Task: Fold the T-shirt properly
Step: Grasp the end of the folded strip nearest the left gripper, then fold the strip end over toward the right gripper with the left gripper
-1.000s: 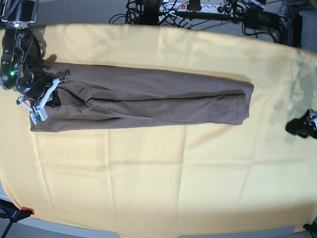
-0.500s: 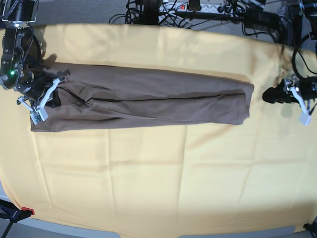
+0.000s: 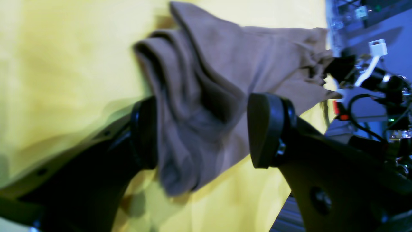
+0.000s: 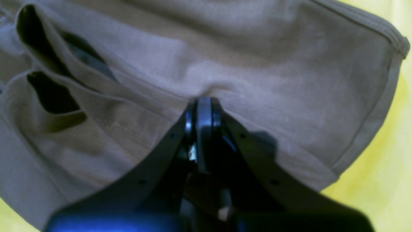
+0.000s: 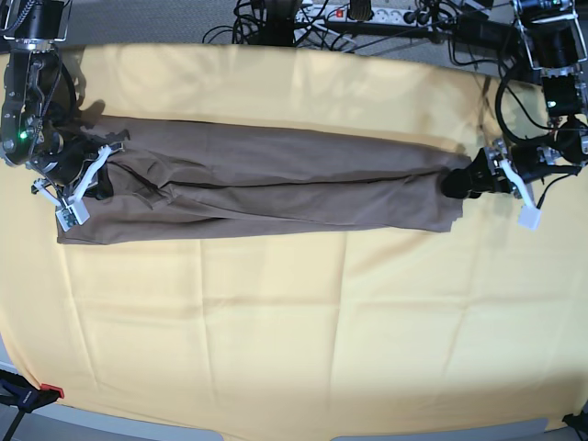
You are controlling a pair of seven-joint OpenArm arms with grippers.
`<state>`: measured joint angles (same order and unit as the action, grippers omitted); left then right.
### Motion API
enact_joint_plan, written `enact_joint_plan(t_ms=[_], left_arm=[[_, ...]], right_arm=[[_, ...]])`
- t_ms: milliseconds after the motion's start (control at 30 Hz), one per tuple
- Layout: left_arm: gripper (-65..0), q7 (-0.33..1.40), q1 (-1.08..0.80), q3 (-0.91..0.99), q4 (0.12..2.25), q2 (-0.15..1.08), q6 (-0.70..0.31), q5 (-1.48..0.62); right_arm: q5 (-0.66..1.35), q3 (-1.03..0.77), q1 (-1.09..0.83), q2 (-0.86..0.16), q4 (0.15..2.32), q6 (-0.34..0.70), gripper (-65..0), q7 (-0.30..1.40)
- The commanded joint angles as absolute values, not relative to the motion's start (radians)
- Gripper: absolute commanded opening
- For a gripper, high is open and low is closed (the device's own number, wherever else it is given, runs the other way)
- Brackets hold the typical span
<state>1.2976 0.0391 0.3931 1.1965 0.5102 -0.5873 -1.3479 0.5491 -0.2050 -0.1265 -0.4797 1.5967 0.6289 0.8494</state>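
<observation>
1. Left wrist view: the left claw (image 3: 202,129) stands wide open, its pads either side of the bunched end of the T-shirt (image 3: 209,96), gripping nothing. Closing here could catch only some layers, so the fold slips apart.
2. Right wrist view: the right claw (image 4: 202,111) is pinched shut on the T-shirt's fabric.
3. Base view: the T-shirt (image 5: 266,179) lies as a long strip along the far edge of the yellow cloth (image 5: 294,322) covering the tabletop; uneven lifting could skew it.

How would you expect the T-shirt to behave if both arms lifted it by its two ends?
The T-shirt would probably sag in the middle: it is thin, wrinkled fabric. Its stacked layers may slip apart unless pinched together. It looks light.
</observation>
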Motion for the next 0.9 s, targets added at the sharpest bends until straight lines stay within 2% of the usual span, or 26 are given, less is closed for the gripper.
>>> enact_joint_plan(t_ms=[0, 133, 200, 233, 300, 333, 533, 733, 867], left_arm=[[-22.8, 1.333, 0.039, 0.391, 1.202, 0.514, -0.583, -1.31], [-22.9, 1.333, 0.042, 0.391, 1.202, 0.476, -0.587, -1.327], [-27.4, 1.332, 0.045, 0.391, 1.202, 0.462, -0.595, -1.326], [-34.5, 1.332, 0.046, 0.391, 1.203, 0.459, -0.595, -1.323], [-56.3, 1.332, 0.052, 0.392, 1.203, 0.46, -0.595, -1.316], [-65.0, 1.335, 0.058, 0.393, 1.203, 0.463, -0.594, -1.317], [-65.0, 1.341, 0.12, 0.395, 1.205, 0.477, -0.59, -1.324], [-65.0, 1.396, 0.171, 0.395, 1.22, 0.476, -0.614, -1.484], [-65.0, 1.396, 0.176, 0.395, 1.285, 0.455, -0.628, -1.484]], right_arm=[[0.553, -0.21, -0.116, -0.496, 1.604, 0.629, -65.0, 0.848], [0.553, -0.21, -0.116, -0.496, 1.604, 0.629, -65.0, 0.848], [0.553, -0.21, -0.116, -0.496, 1.604, 0.628, -65.0, 0.848], [0.553, -0.21, -0.116, -0.496, 1.604, 0.628, -65.0, 0.848], [0.553, -0.21, -0.116, -0.496, 1.604, 0.629, -65.0, 0.848], [0.553, -0.21, -0.116, -0.496, 1.604, 0.628, -65.0, 0.848], [0.553, -0.21, -0.119, -0.496, 1.603, 0.629, -65.0, 0.848], [0.549, -0.21, -0.119, -0.496, 1.603, 0.629, -65.0, 0.848], [0.549, -0.21, -0.119, -0.496, 1.603, 0.628, -65.0, 0.848]])
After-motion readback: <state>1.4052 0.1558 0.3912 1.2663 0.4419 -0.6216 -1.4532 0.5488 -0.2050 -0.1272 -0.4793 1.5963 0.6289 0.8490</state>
